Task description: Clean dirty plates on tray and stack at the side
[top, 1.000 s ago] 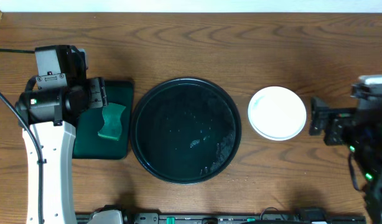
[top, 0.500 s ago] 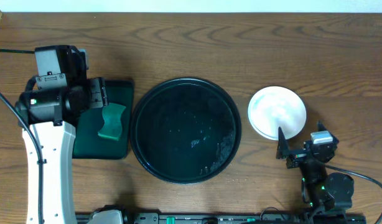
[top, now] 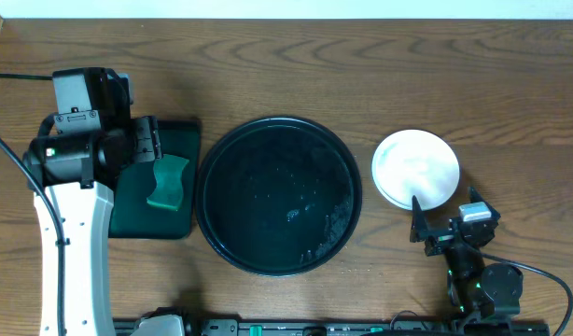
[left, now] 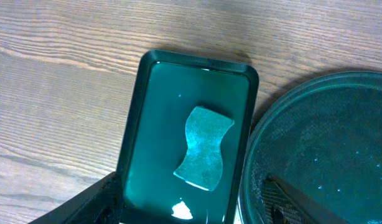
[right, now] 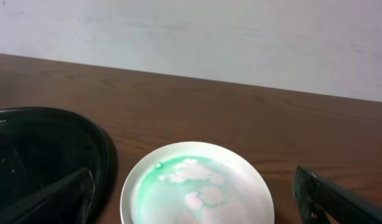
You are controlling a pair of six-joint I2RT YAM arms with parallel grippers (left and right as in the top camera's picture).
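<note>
no plates are seen on the tray (top: 279, 195) — stack (top: 416, 168) sits aside; both grippers (right: 197, 205) (left: 197, 208) held spread, stacking judged finished.

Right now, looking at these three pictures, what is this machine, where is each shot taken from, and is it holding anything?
These are two robot arms at a wooden table, each ending in a two-finger gripper.

One picture looks straight down from above. The other two come from small cameras on each arm's wrist, so the dark shapes at their bottom edges are that arm's own fingers.

In the middle lies a big round black tray, wet but with no plates on it. The plates sit as a white stack beside it; the right wrist view shows green-white smears on the top one.

The left gripper hovers over a small green tray holding a sponge. The right gripper faces the plates. Both are open and hold nothing.
</note>
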